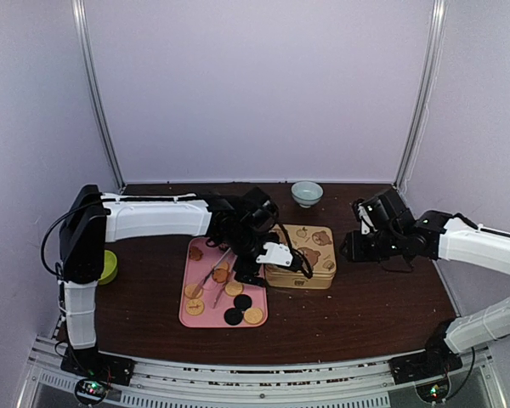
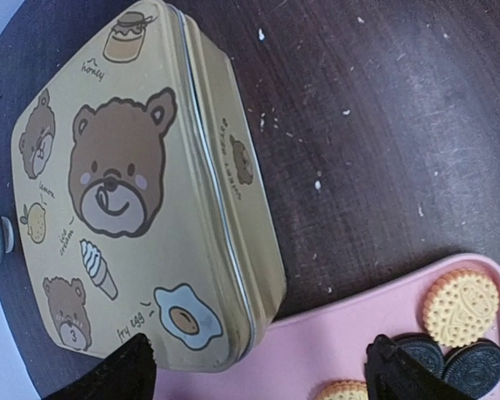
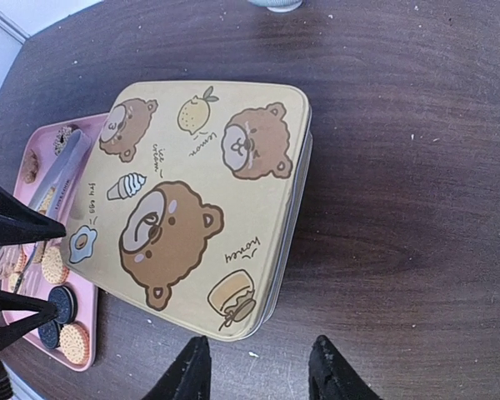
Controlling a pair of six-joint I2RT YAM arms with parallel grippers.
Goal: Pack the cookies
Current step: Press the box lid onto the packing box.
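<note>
Fingertips of the left pincer (image 2: pixel 258 367) were seen nearest the lens, spread apart and holding nothing, hovering over the seam where the tin (image 2: pixel 125 192) met the pink tray (image 2: pixel 317 342). Right pincer (image 3: pixel 258 371) was likewise apart and unloaded, at about 6 o'clock of the tin in its own wrist view.

Cookies (image 1: pixel 234 289) were spread on the tray: tan ones and dark sandwich ones (image 1: pixel 242 302), with tongs (image 1: pixel 217 268) laid among them. Lid of the tin was seated; contents could not be seen. That fits either a tin awaiting opening or one closed again with leftovers on the tray.

Risks, as judged:
- Tin was touching or overlapping the tray edge at 3 o'clock; a lid pull could drag the tray and scatter cookies.
- Thin lid rim offers little grip; a slip could skid the tin across the counter (image 1: pixel 348 314) toward the small bowl (image 1: pixel 307 193) at 12 o'clock.
- Left arm was hung low over the tray; tongs could be knocked.
- Cookies are brittle; a hard squeeze would crack them.
</note>
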